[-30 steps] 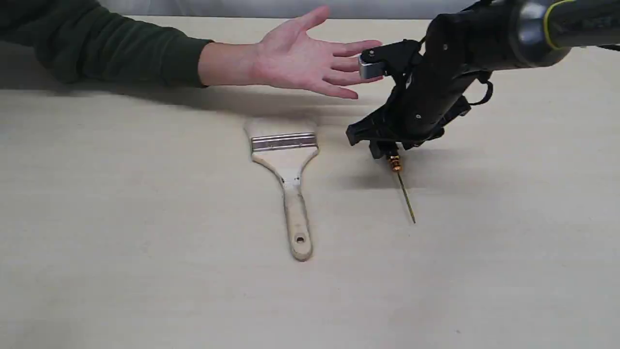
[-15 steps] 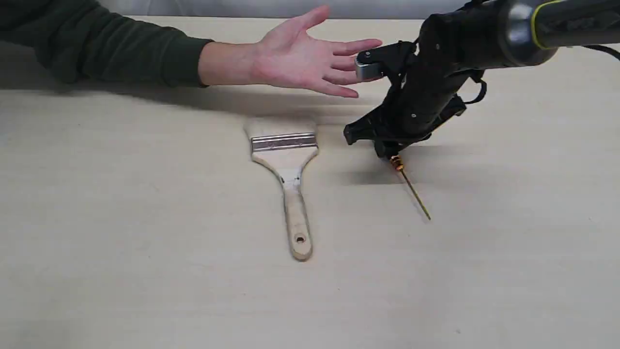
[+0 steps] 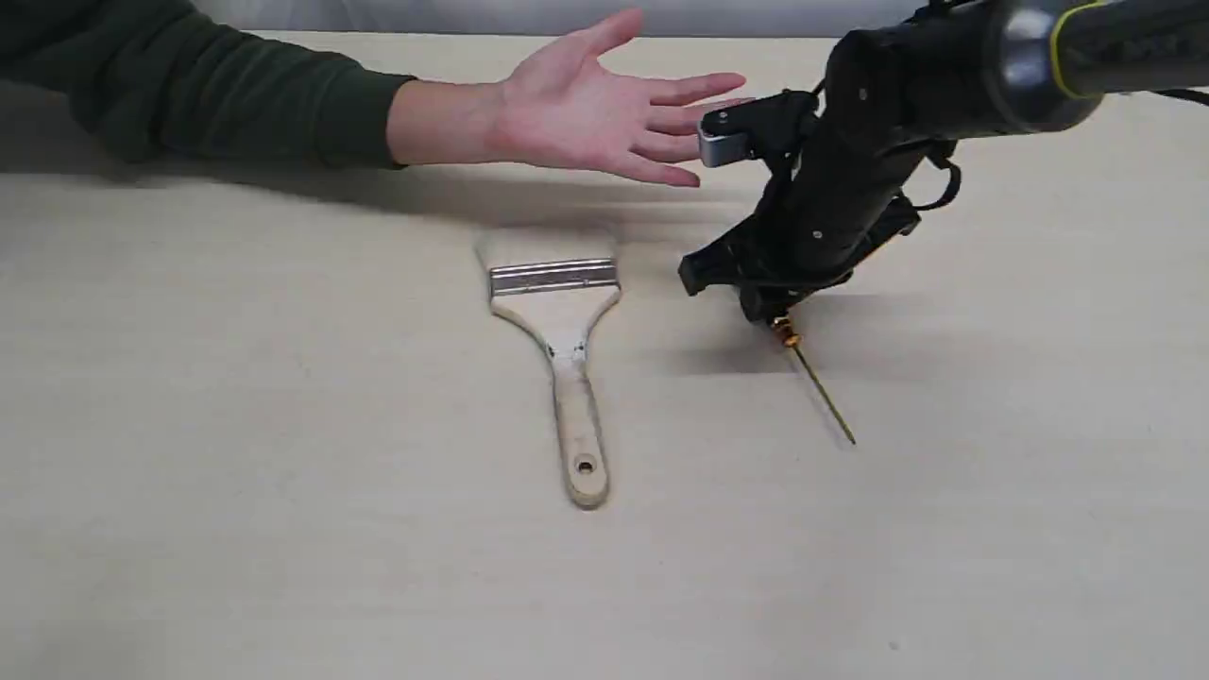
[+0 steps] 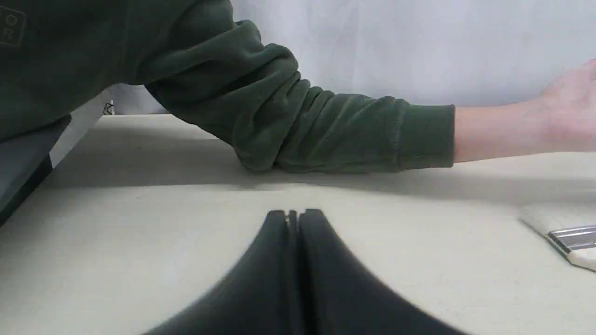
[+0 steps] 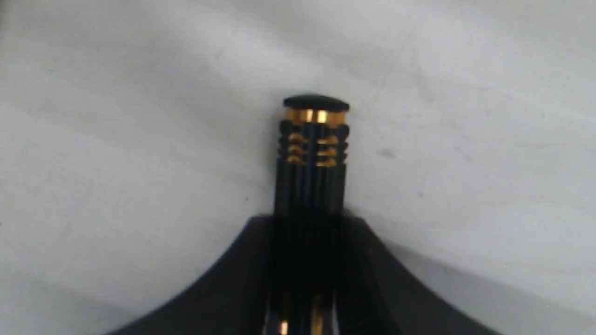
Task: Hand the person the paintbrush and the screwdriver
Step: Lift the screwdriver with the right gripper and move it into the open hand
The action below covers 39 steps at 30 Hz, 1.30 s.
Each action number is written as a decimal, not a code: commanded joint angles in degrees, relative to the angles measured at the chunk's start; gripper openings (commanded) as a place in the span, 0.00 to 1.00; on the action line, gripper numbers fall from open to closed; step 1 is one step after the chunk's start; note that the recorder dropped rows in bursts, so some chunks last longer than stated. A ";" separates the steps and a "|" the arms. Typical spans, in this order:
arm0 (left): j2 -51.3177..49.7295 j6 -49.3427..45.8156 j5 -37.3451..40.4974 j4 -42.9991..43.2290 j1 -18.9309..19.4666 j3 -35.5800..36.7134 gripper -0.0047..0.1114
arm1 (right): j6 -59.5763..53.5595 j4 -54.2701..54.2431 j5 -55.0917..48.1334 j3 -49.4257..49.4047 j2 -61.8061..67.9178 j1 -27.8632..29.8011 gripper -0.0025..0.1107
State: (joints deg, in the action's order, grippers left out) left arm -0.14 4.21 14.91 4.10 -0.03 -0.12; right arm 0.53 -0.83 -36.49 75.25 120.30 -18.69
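Note:
The paintbrush (image 3: 559,331) lies flat mid-table, pale bristles toward the person's open hand (image 3: 586,111), which is held palm up at the back; the green sleeve (image 3: 189,90) runs off to the left. My right gripper (image 3: 767,300) is shut on the screwdriver (image 3: 812,378), whose golden shaft slants down to the table right of the brush. In the right wrist view the black, gold-ringed handle (image 5: 313,153) sticks out past the fingers. My left gripper (image 4: 293,215) is shut and empty, well above the table, facing the sleeve (image 4: 298,121); the brush's band (image 4: 570,237) shows at the frame edge.
The pale wooden table (image 3: 283,529) stretches bare to the front and left. A white wall (image 4: 419,46) stands behind the person's arm. The right arm's bulk (image 3: 945,66) hangs over the back right of the table.
My right gripper with the screwdriver has shifted slightly right and down, and the shaft's tip has swung further right. The hand and the paintbrush have stayed put.

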 commanded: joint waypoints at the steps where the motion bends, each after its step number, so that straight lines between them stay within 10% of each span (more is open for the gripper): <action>1: 0.14 0.12 -0.69 -0.14 -0.27 0.12 0.04 | -0.53 0.43 1.76 -2.47 -3.12 -0.04 0.06; 25: 0.14 0.12 -0.69 -0.14 -0.27 0.12 0.04 | 0.17 -1.89 5.12 -13.21 -28.23 -0.14 0.06; 39: 0.14 0.12 -0.56 -0.27 -0.27 0.12 0.04 | -0.86 -1.89 -0.64 4.93 -20.30 -0.14 0.06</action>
State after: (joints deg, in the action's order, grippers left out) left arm -0.14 4.21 14.91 4.10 -0.03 -0.12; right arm 0.37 -2.57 -35.72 77.68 98.77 -18.78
